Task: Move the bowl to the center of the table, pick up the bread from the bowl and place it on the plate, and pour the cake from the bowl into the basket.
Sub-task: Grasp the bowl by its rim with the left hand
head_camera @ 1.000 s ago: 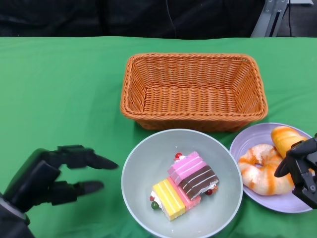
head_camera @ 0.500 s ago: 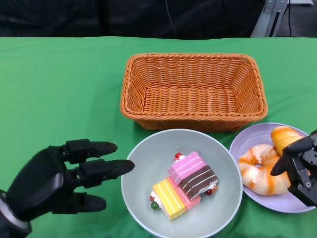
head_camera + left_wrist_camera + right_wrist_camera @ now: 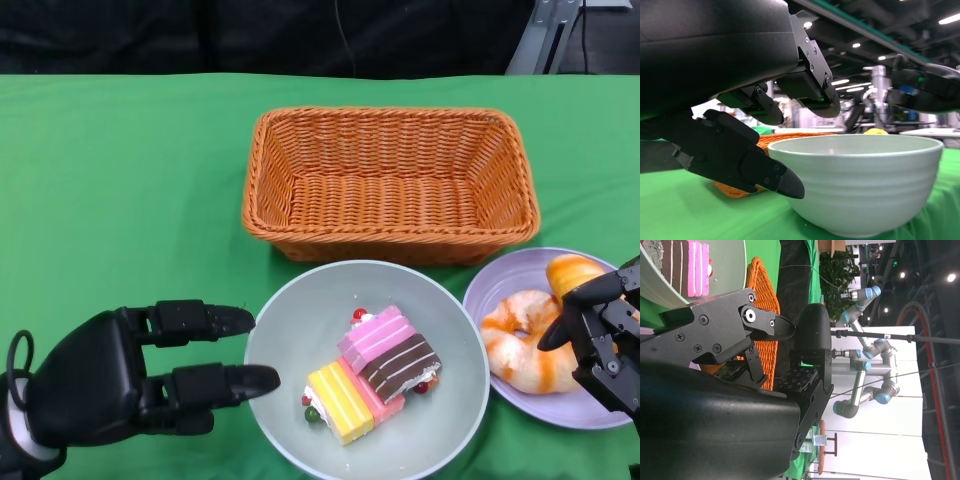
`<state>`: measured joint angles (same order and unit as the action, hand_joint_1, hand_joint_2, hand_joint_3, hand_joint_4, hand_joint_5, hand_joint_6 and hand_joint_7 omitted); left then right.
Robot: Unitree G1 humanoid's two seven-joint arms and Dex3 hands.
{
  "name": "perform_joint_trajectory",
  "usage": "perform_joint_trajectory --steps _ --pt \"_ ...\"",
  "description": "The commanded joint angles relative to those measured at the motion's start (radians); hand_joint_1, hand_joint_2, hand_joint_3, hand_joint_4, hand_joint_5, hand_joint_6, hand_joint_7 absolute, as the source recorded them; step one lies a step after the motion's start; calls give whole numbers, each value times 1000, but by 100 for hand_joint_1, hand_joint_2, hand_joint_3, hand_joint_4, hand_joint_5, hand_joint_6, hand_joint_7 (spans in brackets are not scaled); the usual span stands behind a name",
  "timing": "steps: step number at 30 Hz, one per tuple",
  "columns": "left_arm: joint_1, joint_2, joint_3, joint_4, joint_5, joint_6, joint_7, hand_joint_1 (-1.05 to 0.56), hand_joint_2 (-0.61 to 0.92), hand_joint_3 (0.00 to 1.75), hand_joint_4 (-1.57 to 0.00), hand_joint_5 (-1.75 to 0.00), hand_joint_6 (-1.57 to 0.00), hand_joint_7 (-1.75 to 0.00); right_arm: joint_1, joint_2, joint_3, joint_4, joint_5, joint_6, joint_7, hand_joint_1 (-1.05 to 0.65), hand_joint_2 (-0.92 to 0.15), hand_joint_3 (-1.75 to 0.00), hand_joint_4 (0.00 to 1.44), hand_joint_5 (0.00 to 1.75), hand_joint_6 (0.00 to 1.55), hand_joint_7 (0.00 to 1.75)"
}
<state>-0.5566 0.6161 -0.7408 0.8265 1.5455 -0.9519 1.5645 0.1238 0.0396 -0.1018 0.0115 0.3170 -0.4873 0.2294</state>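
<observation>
The pale grey-green bowl (image 3: 292, 318) sits near the table's front, just below the basket, with several layered cake pieces (image 3: 375, 372) inside. My left hand (image 3: 120, 375) lies at its left side with nothing in it. The fingers are apart and their tips reach the rim. In the left wrist view the fingertips (image 3: 782, 181) sit close against the bowl's wall (image 3: 865, 185). Two glazed breads (image 3: 520, 345) lie on the purple plate (image 3: 492, 285) to the right. My right hand (image 3: 600, 335) hovers over the plate's right part, empty, fingers closed (image 3: 765, 325).
The orange wicker basket (image 3: 268, 200) stands empty behind the bowl, nearly touching it; the left wrist view shows it (image 3: 790, 137) behind the bowl. Green cloth covers the table, with bare cloth to the left of the basket. Plate and bowl lie almost edge to edge.
My left hand has moved right towards the bowl, and its fingertips now reach the left rim. The right hand has shifted slightly left over the plate. Bowl, cake and bread have not moved.
</observation>
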Motion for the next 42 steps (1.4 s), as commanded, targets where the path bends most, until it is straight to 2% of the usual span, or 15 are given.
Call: perform_joint_trajectory --steps 1,10,22,35,42 --pt "-34 8 -65 23 -5 43 50 -41 78 1 -76 -12 -78 -5 -4 4 -10 3 0 -7 -4 -9 -77 -69 76 155 77 112" --pt "-77 7 -179 46 -34 76 50 -41 80 1 -80 -12 -80 -3 -10 19 -6 24 3 -17 9 -10 -77 -66 78 152 80 108" --pt "-129 -7 -273 102 -58 119 45 -37 74 0 -86 -10 -87 -3 -10 38 3 19 -13 -18 7 -10 -78 -64 80 149 82 101" --pt "-166 -11 -291 67 -122 101 -97 -38 74 1 -93 -7 -90 -1 -2 45 9 24 -41 -32 5 -9 -77 -67 80 148 82 100" --pt "-168 -20 -299 47 -123 103 -113 -38 76 1 -95 -4 -89 0 -6 46 6 36 -55 -47 2 -10 -75 -69 79 148 82 101"
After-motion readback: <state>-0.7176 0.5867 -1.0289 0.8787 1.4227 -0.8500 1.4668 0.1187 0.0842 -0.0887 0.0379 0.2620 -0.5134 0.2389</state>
